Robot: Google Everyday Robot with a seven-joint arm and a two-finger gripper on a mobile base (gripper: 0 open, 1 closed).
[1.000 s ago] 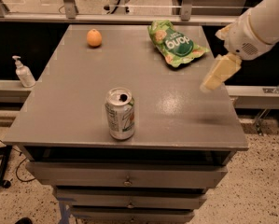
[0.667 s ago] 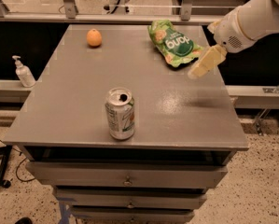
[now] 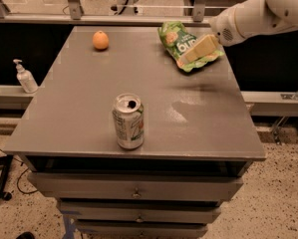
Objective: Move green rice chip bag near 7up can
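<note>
Right now, in the single camera view, my end effector (image 3: 191,55) reaches in from the right over the far right corner of the grey worktop (image 3: 88,98), its tan tip hovering over the green rice chip bag (image 3: 171,37). It overlaps the bag's right half, and it hovers above the pouch without touching it. I cannot tell how far open it is, but it has hold of nothing. My white arm (image 3: 258,13) stretches back from it toward the upper right edge of the view. The bag lies flat near the worktop's far edge, crinkly bright green showing on either side of the tip. The 7up can (image 3: 128,122) stands upright near the front edge, a little left of the middle and well apart from the bag, with a dark opening in its top. A small orange fruit (image 3: 100,40) sits toward the far left of the worktop, apart from both. Below the worktop are drawers (image 3: 133,189), and off to the left, on a lower ledge, stands a pump bottle (image 3: 25,77).
</note>
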